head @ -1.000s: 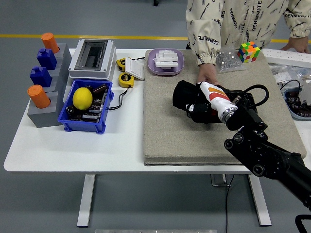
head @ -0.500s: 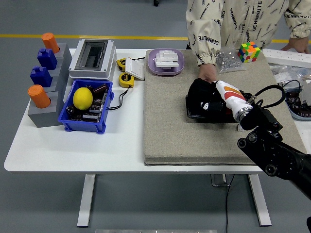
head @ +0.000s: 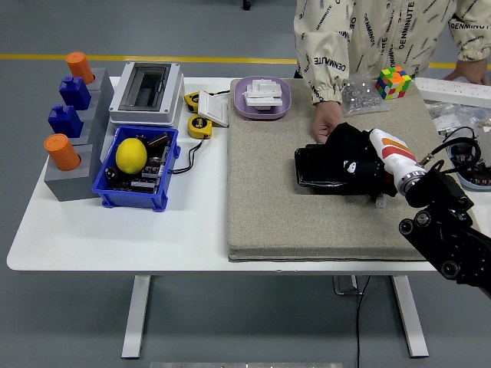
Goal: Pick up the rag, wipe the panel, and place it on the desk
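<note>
A glossy black panel (head: 316, 170) lies flat on the beige mat (head: 268, 207). My right hand (head: 362, 170), black with a white and orange wrist, is shut on a black rag (head: 349, 144) and presses it onto the panel's right half. The rag covers that half, and its dark cloth blends with my fingers. From the far side a person's hand (head: 325, 123) rests at the panel's back edge. The left arm does not show.
A blue bin (head: 130, 188) holding a lemon (head: 130, 154) sits left of the mat, with a grey switch box (head: 146, 90), yellow tape measures (head: 199, 126) and a peg block (head: 67, 146). On the back part of the mat stand a purple tray (head: 262, 96), a plastic bag (head: 360, 96) and a colour cube (head: 393, 81).
My right hand has swept the rag to the right across the panel, from its left end to its right half. The person's hand stays at the panel's back edge.
</note>
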Robot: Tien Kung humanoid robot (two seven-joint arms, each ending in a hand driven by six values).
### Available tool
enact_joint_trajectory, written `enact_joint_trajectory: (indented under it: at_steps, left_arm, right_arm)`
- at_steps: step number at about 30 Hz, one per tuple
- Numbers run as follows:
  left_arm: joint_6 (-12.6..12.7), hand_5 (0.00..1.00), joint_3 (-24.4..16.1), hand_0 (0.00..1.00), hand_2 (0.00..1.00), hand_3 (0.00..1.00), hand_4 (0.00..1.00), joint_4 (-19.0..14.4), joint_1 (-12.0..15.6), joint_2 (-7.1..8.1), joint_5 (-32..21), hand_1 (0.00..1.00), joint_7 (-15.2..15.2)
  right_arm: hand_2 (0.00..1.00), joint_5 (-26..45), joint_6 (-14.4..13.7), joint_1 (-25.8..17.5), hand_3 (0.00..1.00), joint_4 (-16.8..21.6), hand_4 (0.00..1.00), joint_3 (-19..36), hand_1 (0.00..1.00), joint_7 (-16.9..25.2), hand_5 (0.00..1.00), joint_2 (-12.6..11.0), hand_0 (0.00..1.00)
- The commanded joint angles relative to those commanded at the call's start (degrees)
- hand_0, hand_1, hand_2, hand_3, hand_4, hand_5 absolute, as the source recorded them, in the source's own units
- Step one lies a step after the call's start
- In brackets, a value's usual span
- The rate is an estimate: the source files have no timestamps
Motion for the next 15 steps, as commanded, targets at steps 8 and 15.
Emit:
enact_joint_trajectory:
  at_steps: [8, 15]
  left_arm:
    - [0.0, 0.437, -0.1, 0.612, 0.655, 0.561, 0.626, 0.0, 0.1, -0.11, 0.0, 0.640, 0.0]
    - [-0.1, 0.436, 0.1, 0.613, 0.655, 0.562, 0.626, 0.0, 0.4, -0.19, -0.1, 0.641, 0.0]
  right_arm:
    - [0.496, -0.3, 0.1, -0.9, 0.487, -0.2, 0.740, 1.5, 0.457, -0.1, 0.183, -2.1, 0.403]
    - [0.496, -0.9, 0.4, -1.8, 0.488, 0.5, 0.741, 1.8, 0.457, -0.3, 0.183, -4.0, 0.403]
